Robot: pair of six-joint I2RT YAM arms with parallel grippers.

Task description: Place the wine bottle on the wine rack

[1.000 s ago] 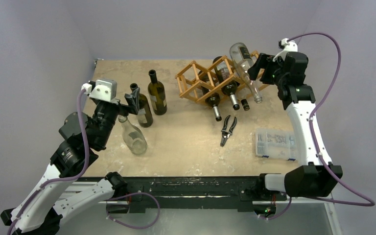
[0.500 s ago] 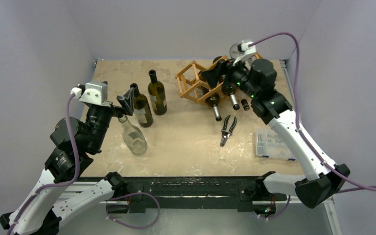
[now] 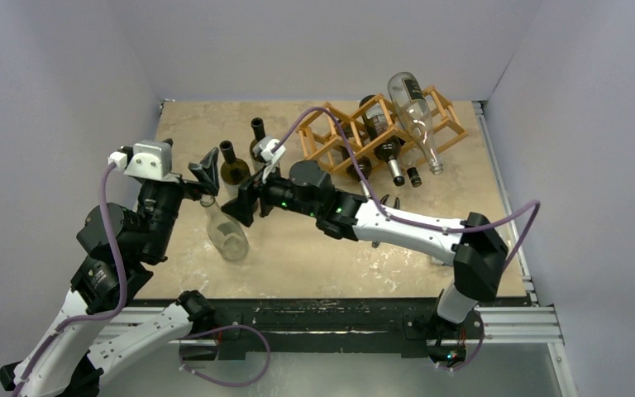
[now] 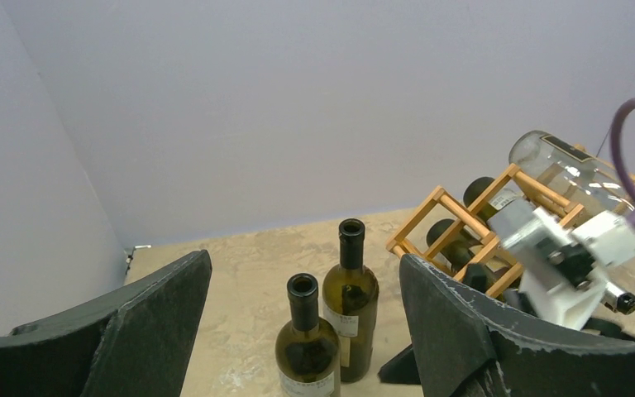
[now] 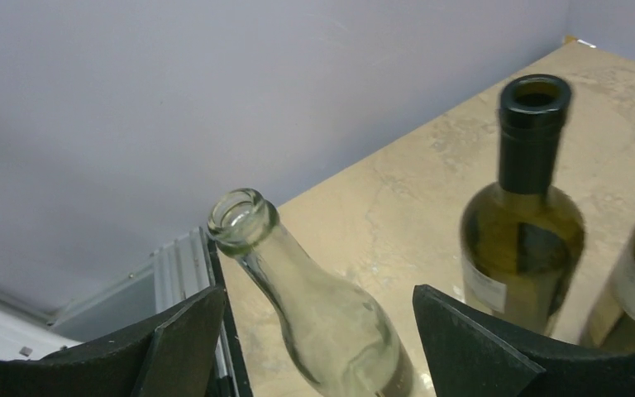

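Clear bottle (image 3: 228,237) stands on the table (image 3: 298,252) at front left, well apart from the rack (image 3: 453,109) at back right; not yet racked. Right arm lies stretched across the table toward the left side. Right gripper (image 3: 241,205) sits just beside the clear bottle's shoulder, on the side facing the rack. Its jaws are spread wide and hold nothing. Right wrist view: both fingers (image 5: 182,347) low in frame, with the clear bottle's neck and open mouth rising between them, nearer the left-hand finger. Cannot tell whether either pad touches the glass. Left gripper (image 3: 202,178) hovers just above and behind the clear bottle's mouth, jaws likewise spread, nothing between them. Contact with the mouth cannot be judged from the top view. Near dark bottle (image 4: 306,351) and far dark bottle (image 4: 351,302) stand upright side by side just behind the clear one, mouths open, both free of either gripper. In the top view the right wrist covers part of the far dark bottle's body. Left wrist view: right wrist camera (image 4: 570,248), white housing, sits in front of the rack at frame right. Rack is already loaded: top bottle (image 3: 409,103), clear glass, lies across the upper edge with its neck slanting down toward the front. Racked dark bottles (image 3: 376,120) lie in the cells, necks sticking out toward the front.
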